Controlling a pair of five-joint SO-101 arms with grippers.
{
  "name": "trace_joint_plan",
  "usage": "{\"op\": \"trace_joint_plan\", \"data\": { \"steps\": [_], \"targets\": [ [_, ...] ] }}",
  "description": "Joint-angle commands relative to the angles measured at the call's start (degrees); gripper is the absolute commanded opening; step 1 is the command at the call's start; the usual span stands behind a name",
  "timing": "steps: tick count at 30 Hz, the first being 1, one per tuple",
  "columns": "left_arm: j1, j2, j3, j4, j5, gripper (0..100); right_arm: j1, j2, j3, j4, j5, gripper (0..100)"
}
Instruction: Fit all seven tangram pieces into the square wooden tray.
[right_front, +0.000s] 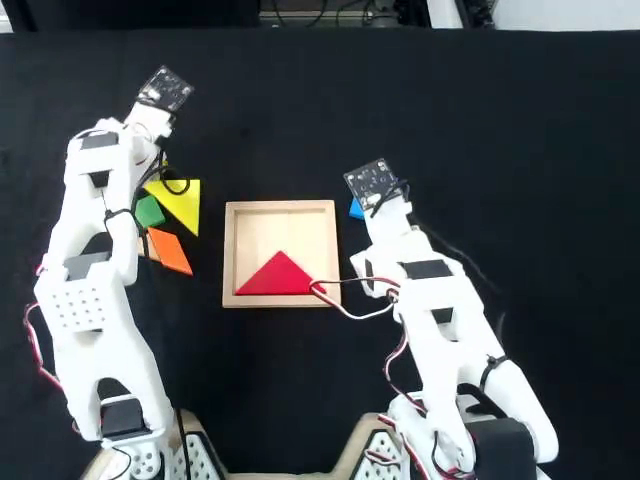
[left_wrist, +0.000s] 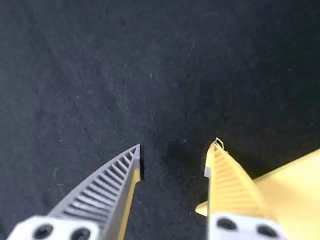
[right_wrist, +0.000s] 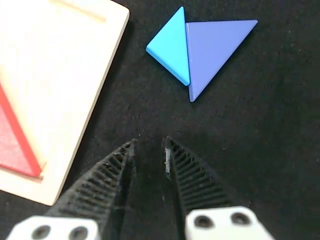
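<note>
**Two arms at a black worktop, one piece in the tray**

We see a black cloth worktop (right_front: 520, 130) that covers nearly the whole high view. It is matte and speckled with pale lint in the wrist views. Beyond its far edge lies a pale strip of room with dark cables (right_front: 340, 12).

The square wooden tray (right_front: 245, 225) lies flat near the middle of the cloth. A red triangular piece (right_front: 279, 276) sits inside it, its long side along the tray's near wall. The rest of the tray floor is bare wood.

To the tray's left four pieces lie on the cloth, close together. They are a yellow triangular piece (right_front: 180, 200), a small green piece (right_front: 150, 212), an orange parallelogram piece (right_front: 170, 251) and a pale orange piece. The left arm partly covers them.

The left end effector (left_wrist: 176, 146) is partly open above bare cloth. One finger (left_wrist: 227, 185) stands beside the yellow piece's edge, but we cannot tell whether they touch.

On the tray's right, a light blue triangular piece (right_wrist: 172, 47) and a darker blue triangular piece (right_wrist: 215, 47) lie on the cloth, touching along one edge.

The right end effector (right_wrist: 149, 144) is empty, with only a narrow gap between its fingers. It hangs above the cloth just beside the tray's outer wall and near the blue pair. A thin wire loop (right_front: 335, 300) from the right arm drapes over the tray's near right corner.
</note>
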Motion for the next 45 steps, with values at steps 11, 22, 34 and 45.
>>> {"op": "trace_joint_plan", "data": {
  "steps": [11,22,34,45],
  "targets": [
    [-0.04,-7.3,-2.24,29.89,-9.93,21,0.62,-1.54,0.57,-1.14,-0.18,9.3],
    [3.21,-28.04,2.68,36.57,-9.76,21,0.62,-1.54,0.57,-1.14,-0.18,9.3],
    [14.29,-38.33,30.02,31.3,-32.53,21,0.7,-1.54,0.66,-1.05,-0.18,9.3],
    [12.26,-22.33,19.12,28.04,-32.88,21,0.62,-1.54,0.57,-1.05,-0.18,9.3]
  ]
}}
